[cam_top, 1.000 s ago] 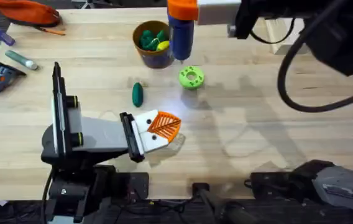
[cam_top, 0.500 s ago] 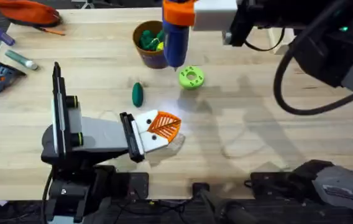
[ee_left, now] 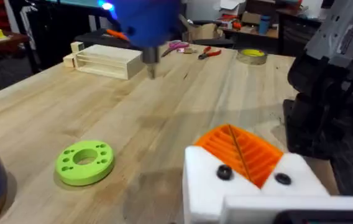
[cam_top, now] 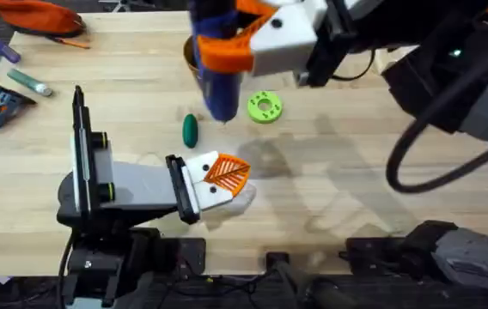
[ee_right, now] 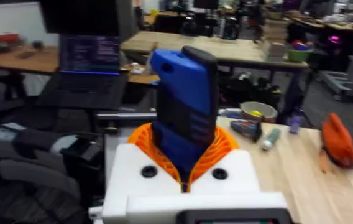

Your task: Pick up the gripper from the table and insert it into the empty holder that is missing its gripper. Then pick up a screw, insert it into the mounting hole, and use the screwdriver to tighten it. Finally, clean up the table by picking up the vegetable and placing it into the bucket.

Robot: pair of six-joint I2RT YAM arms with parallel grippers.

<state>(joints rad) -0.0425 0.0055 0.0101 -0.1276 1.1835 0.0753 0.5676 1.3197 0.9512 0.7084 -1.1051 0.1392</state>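
Screwdriver [cam_top: 218, 73] is hanging upright in the overhead view, its blue body clamped between the orange-padded fingers of the right gripper [cam_top: 227, 47], silver bit pointing down at the table. Its tip is sitting between the vegetable [cam_top: 190, 130] and the lime-green disc [cam_top: 264, 106], and up-table from the left gripper [cam_top: 225, 174], whose white holder [cam_top: 199, 182] and orange pads are lying pressed together on the wood with nothing between them. The bucket [cam_top: 189, 53] is largely hidden behind the tool.

From the left wrist, the left gripper [ee_left: 245, 155] is sitting closed, and the screwdriver [ee_left: 145, 25] is hovering ahead of the fingertips, long axis vertical.

From the right wrist, the right gripper [ee_right: 186, 152] is squeezing the screwdriver [ee_right: 186, 106] firmly. Judging by this, the bit needs carrying toward the left fingers' mounting hole.
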